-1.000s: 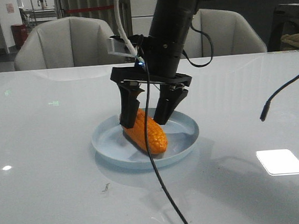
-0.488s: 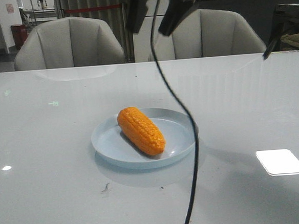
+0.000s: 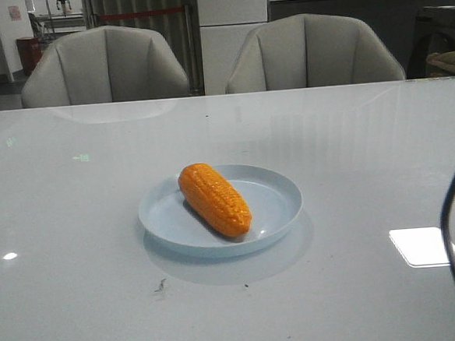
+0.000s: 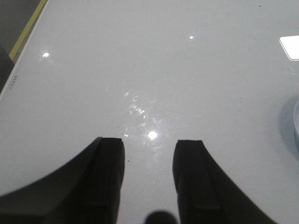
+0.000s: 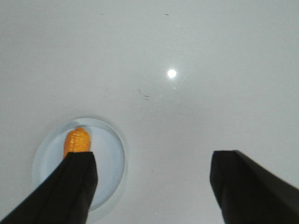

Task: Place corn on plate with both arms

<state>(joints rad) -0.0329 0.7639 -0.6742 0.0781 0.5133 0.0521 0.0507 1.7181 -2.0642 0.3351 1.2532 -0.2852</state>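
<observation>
The orange corn (image 3: 215,199) lies on the pale blue plate (image 3: 277,206) in the middle of the table, slanted toward the near right. In the right wrist view the corn (image 5: 77,140) and plate (image 5: 112,154) show far below, partly behind one finger. My right gripper (image 5: 152,163) is open wide and empty, high above the table. My left gripper (image 4: 149,149) is open and empty over bare white table; the plate's edge (image 4: 296,122) just shows at that view's side. Neither gripper shows in the front view.
A black cable (image 3: 454,233) hangs at the right of the front view. Two grey chairs (image 3: 103,66) stand behind the table's far edge. The table's left edge and a yellow floor line (image 4: 28,30) show in the left wrist view.
The right gripper, open around the corn on the plate a second ago, rose up and out of the front view. The corn stays on the plate. The cable swung to the right.
</observation>
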